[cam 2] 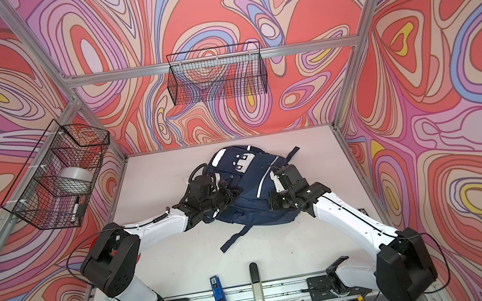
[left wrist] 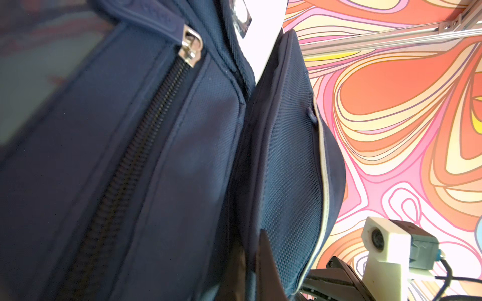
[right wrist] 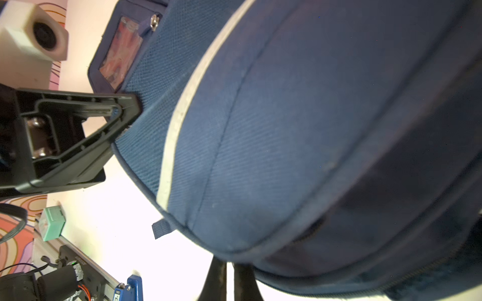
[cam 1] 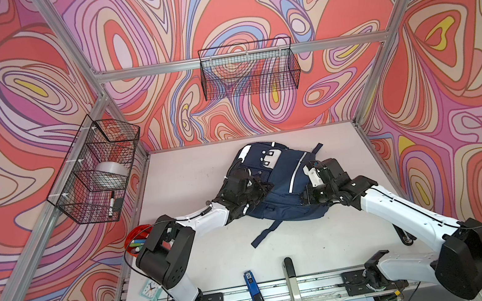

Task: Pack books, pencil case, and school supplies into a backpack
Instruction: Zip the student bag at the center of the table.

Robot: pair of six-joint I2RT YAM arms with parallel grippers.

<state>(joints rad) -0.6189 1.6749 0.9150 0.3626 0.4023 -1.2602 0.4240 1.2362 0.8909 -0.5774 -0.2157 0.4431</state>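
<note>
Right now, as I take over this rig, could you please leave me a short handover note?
Left gripper: shut, tip pressed into the backpack at its mesh side; I cannot confirm a pinch.
Right gripper: shut, tips at the backpack's edge.
The backpack lies flat mid-table; the zip in the left wrist view looks closed.
Books, pencil case: none in view, so probably packed, but unconfirmed; the coloured items in the red container at the table's left edge may be supplies.
Left to do: check the contents, finish closing, release.

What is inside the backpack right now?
Nothing inside shows. The backpack lies on the table with the zip seen in the left wrist view closed, so navy fabric covers the interior. Whether books or supplies are in it cannot be told.
</note>
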